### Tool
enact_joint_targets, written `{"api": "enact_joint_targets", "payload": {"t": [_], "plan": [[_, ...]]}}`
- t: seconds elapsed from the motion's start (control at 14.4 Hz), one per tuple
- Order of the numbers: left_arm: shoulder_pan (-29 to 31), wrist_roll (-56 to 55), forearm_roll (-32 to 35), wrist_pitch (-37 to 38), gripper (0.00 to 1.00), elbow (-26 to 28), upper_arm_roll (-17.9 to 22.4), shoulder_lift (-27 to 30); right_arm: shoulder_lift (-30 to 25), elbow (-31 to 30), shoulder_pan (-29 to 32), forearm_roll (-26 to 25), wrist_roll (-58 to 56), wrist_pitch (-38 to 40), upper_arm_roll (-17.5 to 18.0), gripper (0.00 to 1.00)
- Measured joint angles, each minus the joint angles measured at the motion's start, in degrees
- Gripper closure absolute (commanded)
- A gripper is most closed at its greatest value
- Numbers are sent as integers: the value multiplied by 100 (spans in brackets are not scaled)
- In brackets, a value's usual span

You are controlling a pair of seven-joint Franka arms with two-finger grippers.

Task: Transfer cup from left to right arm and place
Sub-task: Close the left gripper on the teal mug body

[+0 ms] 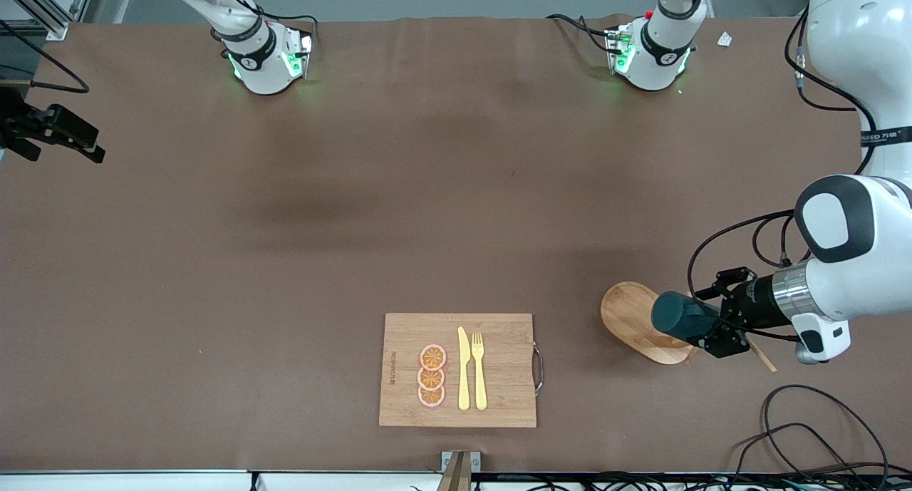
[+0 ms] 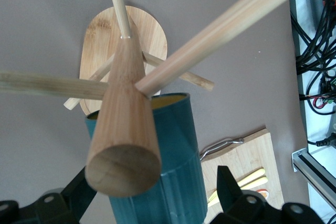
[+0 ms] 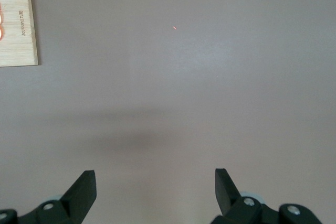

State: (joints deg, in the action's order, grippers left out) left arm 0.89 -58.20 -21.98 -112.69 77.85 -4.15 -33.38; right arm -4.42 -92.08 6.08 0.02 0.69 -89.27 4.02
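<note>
Your left gripper (image 1: pixel 705 325) is held well above the oval bamboo base (image 1: pixel 627 316) of a wooden peg rack (image 2: pixel 123 145), at the left arm's end of the table and in the half nearer the front camera. Its fingers (image 2: pixel 226 182) are standing wide apart, one on each side of the cup (image 1: pixel 680 316). They are bracketing the cup rather than squeezing it.

You are looking at a dark teal cup with a yellowish inside. It is lying on its side among the rack's pegs, above the oval base. In the left wrist view the rack's thick post is crossing in front of the cup (image 2: pixel 168 145), and you cannot tell which peg is carrying it.

Your right gripper (image 3: pixel 155 174) is waiting over bare brown table, its fingers (image 3: pixel 84 187) also spread apart and holding nothing. Only a corner of the cutting board (image 3: pixel 18 24) is showing in its wrist view.

The cutting board (image 1: pixel 499 334) is lying near the table's front edge, toward the right arm's end from the rack. It is carrying three orange slices (image 1: pixel 432 375), a yellow knife (image 1: pixel 463 368) and a yellow fork (image 1: pixel 479 370) side by side.
</note>
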Motion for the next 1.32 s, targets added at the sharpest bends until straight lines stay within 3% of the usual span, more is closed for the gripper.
{"api": "enact_joint_targets", "payload": {"t": [0.76,1.04,1.32], "plan": [[0,-6,-176,-152,1,-1,-4,-128,0,0,0,1,0,0,0,0],[1,-36,-309,-159,30,-4,-4,-160,0,0,0,4,0,0,3,0],[0,-47,-343,-159,33,-26,-4,-160,0,0,0,10,0,0,4,0]]}}
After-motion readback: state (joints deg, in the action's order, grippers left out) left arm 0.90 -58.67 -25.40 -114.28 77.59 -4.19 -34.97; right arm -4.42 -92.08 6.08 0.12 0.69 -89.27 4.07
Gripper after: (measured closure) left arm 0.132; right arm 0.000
